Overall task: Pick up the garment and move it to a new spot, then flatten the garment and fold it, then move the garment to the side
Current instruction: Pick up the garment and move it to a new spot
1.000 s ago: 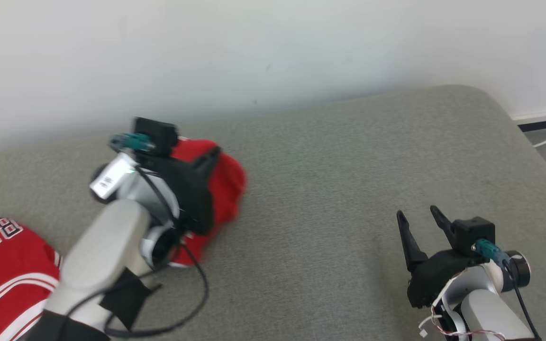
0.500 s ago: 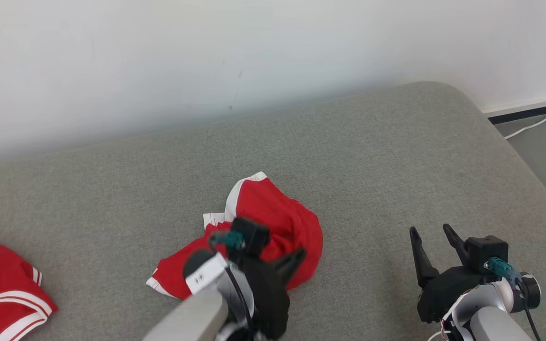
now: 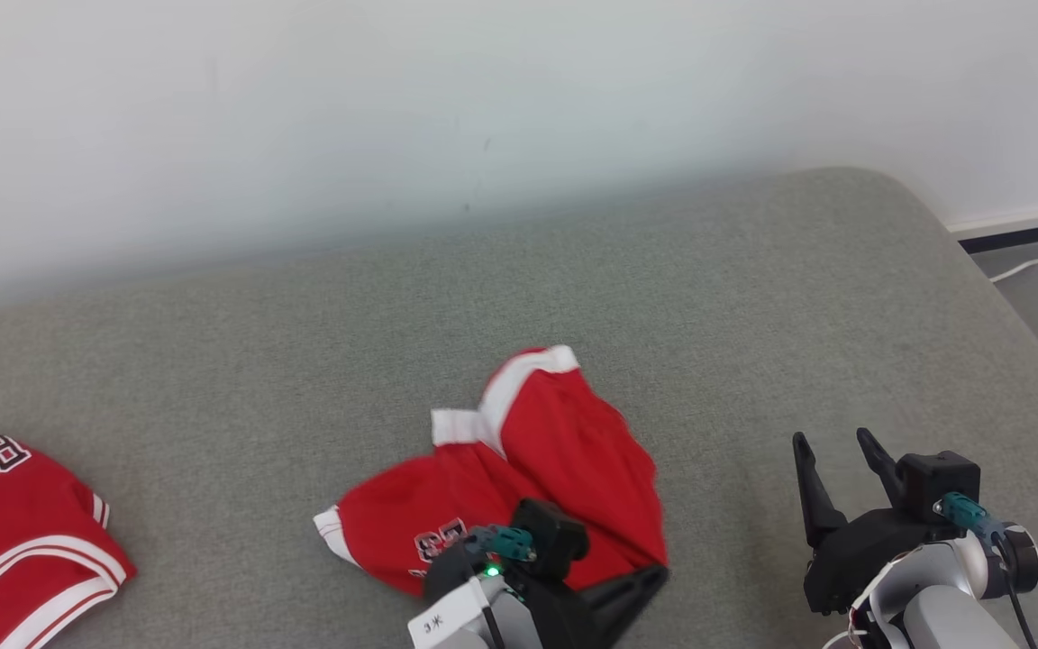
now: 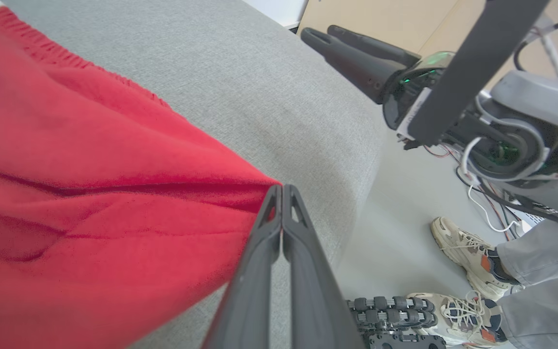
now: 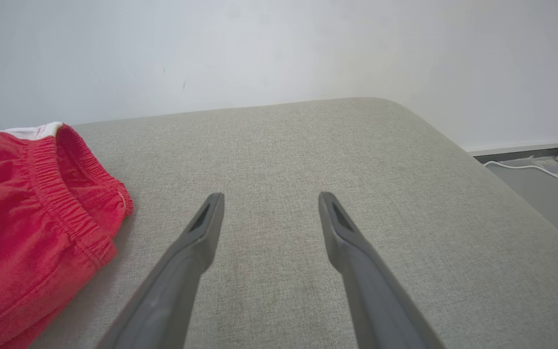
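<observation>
The garment (image 3: 519, 469) is a pair of red shorts with white trim, lying crumpled on the grey cushion (image 3: 708, 297) near its front middle. My left gripper (image 3: 656, 573) sits low at the shorts' near right corner. In the left wrist view the left gripper (image 4: 281, 187) is shut, pinching an edge of the red garment (image 4: 90, 194), which pulls taut to the tips. My right gripper (image 3: 830, 442) stands open to the right of the shorts, apart from them. The right wrist view has the right gripper (image 5: 270, 196) above bare cushion, the garment (image 5: 27, 213) off to its left.
A second red jersey (image 3: 14, 532) with white stripes lies at the cushion's left end. A white wall (image 3: 483, 108) backs the cushion. A white cable (image 3: 1037, 260) runs on the floor at the right. A person's shoes (image 4: 460, 249) stand beside the cushion's edge.
My left arm has drawn the garment from the back left toward the front middle of the cushion, still pinched. The head camera shifted slightly. The right gripper stayed open and in place.
</observation>
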{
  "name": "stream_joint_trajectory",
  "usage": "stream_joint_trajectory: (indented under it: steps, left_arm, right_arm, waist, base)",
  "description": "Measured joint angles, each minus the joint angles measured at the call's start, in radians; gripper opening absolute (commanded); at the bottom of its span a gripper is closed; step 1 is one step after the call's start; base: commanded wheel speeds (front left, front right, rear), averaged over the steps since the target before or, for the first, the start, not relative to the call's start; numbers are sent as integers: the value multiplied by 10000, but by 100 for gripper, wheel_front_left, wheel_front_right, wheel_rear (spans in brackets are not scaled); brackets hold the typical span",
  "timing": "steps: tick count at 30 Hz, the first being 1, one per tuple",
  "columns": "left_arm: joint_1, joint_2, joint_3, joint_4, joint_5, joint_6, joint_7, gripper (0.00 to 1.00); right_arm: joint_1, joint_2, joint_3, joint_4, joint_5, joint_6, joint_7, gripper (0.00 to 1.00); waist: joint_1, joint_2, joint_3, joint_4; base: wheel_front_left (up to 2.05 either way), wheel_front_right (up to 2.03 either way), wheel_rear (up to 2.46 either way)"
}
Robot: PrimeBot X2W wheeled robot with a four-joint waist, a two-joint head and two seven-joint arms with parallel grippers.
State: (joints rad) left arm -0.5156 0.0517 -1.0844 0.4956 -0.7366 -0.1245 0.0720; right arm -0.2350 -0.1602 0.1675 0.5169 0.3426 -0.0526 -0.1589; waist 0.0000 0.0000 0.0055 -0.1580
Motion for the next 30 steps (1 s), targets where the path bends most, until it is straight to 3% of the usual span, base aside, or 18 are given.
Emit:
stream_joint_trajectory:
  steps: [5,6,7,8,17,22,27,30]
  left_arm:
    - [-3,-12,-525,-614,-483,2,-209,0]
    - [-3,-15,-625,-639,-548,12,-213,13]
    - [-2,-15,-688,-642,-566,52,-255,89]
    - [-3,-15,-715,-652,-568,157,-339,100]
    - [-13,-6,-449,-802,-930,750,-976,100]
    - [-44,29,153,-516,-731,1361,-1452,100]
    - [-116,986,520,-63,-67,2249,-1885,100]
    - [-109,1553,840,173,257,2405,-2240,100]
  right_arm:
    - [-2,33,58,82,2,0,0,100]
    - [-3,40,69,100,2,4,0,100]
    - [-3,54,84,119,2,13,0,100]
    - [-2,69,96,144,4,13,0,100]
    - [12,96,82,263,56,13,-23,100]
    - [58,71,19,307,98,15,-96,100]
    - [66,176,171,284,100,98,-100,100]
    - [66,224,148,268,130,144,-140,100]
  waist:
    - [0,0,-89,170]
    - [0,0,-104,201]
    - [0,0,-118,229]
    - [0,0,-129,257]
    - [0,1,-198,533]
    - [0,1,-275,735]
    - [1,0,-371,933]
    - [0,1,-416,1017]
  base:
    - [0,0,0]
    - [0,0,0]
    - [0,0,0]
    - [0,0,0]
    - [0,0,0]
    - [0,0,0]
    - [0,0,0]
    - [0,0,0]
